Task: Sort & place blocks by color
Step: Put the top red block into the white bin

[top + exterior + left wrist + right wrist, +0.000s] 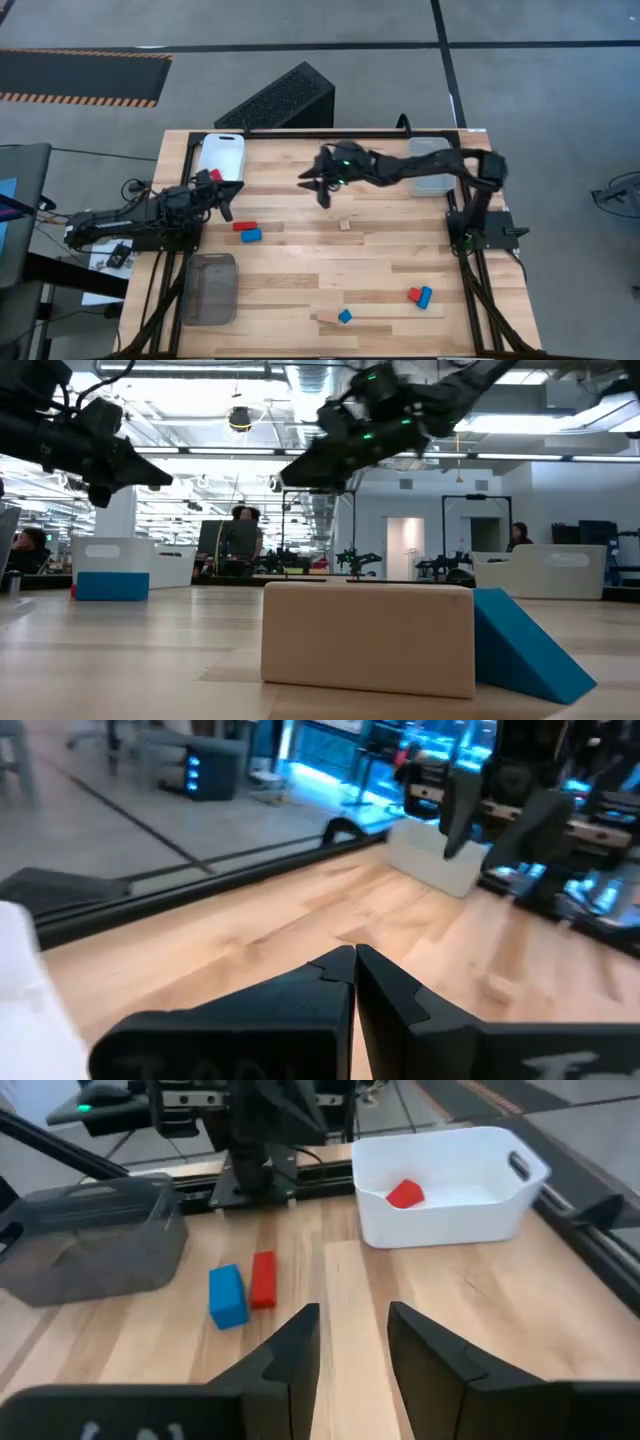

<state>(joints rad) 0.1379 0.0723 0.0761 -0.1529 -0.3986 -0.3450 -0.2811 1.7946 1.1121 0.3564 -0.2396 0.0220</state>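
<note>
One small red block (404, 1193) lies in the white plastic tray (470, 1215) — the other blocks remain on the wooden table (300, 280); left gripper (355, 965) pinched empty, right gripper (352, 1330) narrowly parted, empty.

The table (300, 270) was pale wood with stripy grain. One red block (404, 1193) sat in the white tray (470, 1215), and a red (263, 1279) and blue block (227, 1295) lay by the smoky grey tray (90, 1255). Both arms were black, with green lights on the right one (400, 168).
</note>
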